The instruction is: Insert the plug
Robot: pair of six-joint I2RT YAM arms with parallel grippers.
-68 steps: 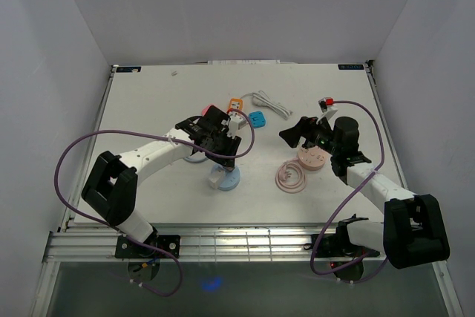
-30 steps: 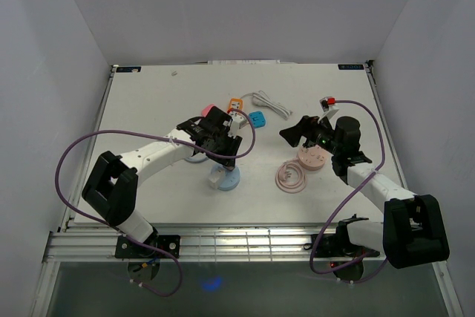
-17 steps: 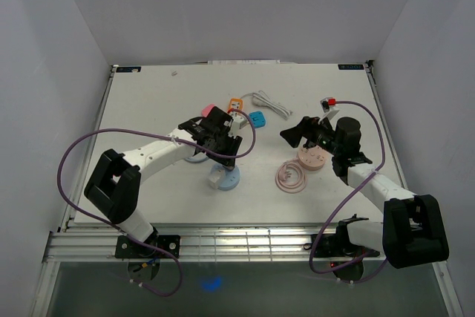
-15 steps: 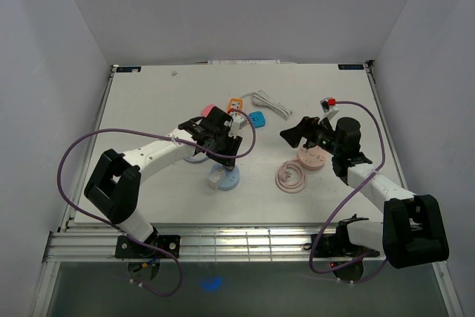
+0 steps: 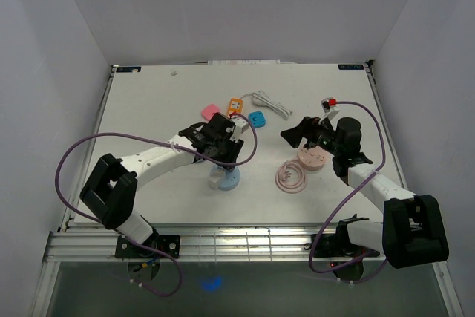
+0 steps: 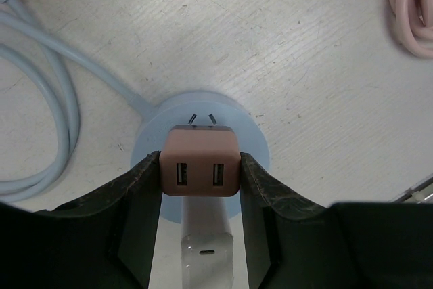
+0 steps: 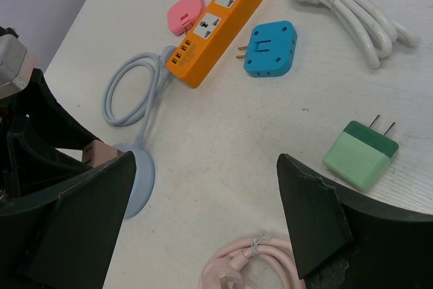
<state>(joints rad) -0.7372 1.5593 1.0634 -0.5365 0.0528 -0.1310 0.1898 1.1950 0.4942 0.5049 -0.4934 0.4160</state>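
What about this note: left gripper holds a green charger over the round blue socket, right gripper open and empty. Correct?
No. The left wrist view shows the charger in the left gripper is brownish pink, not green. The rest holds.

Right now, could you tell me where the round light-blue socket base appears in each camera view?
Top external: the round light-blue socket base sits just below centre.
Left wrist: centre of the picture, beneath the brown plug.
Right wrist: lower left, partly hidden.
Shared landmark: the pink coiled cable, to its right in every view.
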